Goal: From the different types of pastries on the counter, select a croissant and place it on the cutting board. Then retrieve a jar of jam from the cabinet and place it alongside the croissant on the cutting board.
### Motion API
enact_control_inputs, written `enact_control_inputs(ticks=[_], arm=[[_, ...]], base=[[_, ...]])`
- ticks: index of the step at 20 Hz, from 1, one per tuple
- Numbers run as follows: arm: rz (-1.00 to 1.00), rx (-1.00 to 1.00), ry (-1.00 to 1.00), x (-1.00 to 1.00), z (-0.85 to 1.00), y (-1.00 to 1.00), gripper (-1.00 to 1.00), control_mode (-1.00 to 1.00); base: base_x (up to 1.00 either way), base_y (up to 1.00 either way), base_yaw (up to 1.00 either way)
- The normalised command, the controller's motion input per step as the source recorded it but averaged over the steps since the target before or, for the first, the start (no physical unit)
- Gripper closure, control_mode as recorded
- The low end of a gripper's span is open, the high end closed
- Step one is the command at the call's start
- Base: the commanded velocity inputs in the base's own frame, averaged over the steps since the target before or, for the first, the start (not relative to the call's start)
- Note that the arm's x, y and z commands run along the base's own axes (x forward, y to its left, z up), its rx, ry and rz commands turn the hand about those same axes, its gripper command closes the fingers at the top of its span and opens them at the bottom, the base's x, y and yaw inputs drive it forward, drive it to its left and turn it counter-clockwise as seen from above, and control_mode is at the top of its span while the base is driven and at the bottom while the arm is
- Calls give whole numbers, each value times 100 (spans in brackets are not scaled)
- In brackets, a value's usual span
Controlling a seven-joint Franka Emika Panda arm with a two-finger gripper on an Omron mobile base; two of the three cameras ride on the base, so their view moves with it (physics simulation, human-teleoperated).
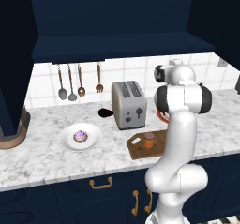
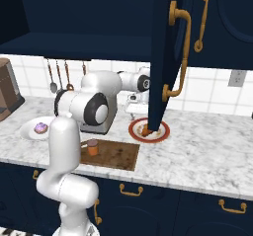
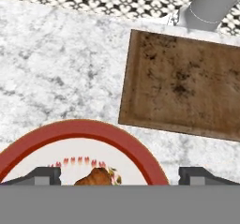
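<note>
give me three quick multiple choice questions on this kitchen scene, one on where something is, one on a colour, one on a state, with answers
1. Where does the jar of jam stand?
A. on the cutting board
B. on the white plate
C. on top of the toaster

2. What colour is the rim of the plate holding the croissant?
A. blue
B. red
C. green

3. How do the gripper's fingers stand?
A. shut on the croissant
B. shut on the jar
C. open, holding nothing

Answers:
1 A: the jar of jam stands on the cutting board.
2 B: the croissant lies on the red-rimmed plate.
3 C: the gripper hangs above the plate with its tips wide apart either side of the croissant.
</note>
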Motion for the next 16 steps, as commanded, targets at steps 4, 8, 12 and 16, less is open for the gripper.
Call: enact_control_inputs(ticks=[4, 8, 12, 16], arm=[[8, 2, 0, 2, 0, -56, -100, -100], [8, 7, 0, 67, 0, -24, -100, -100], [7, 6, 0, 81, 0, -12, -100, -100], [10, 2, 0, 62, -5, -39, -100, -100]], base=[[0, 0, 0], [0, 0, 0], [0, 0, 0], [0, 0, 0]])
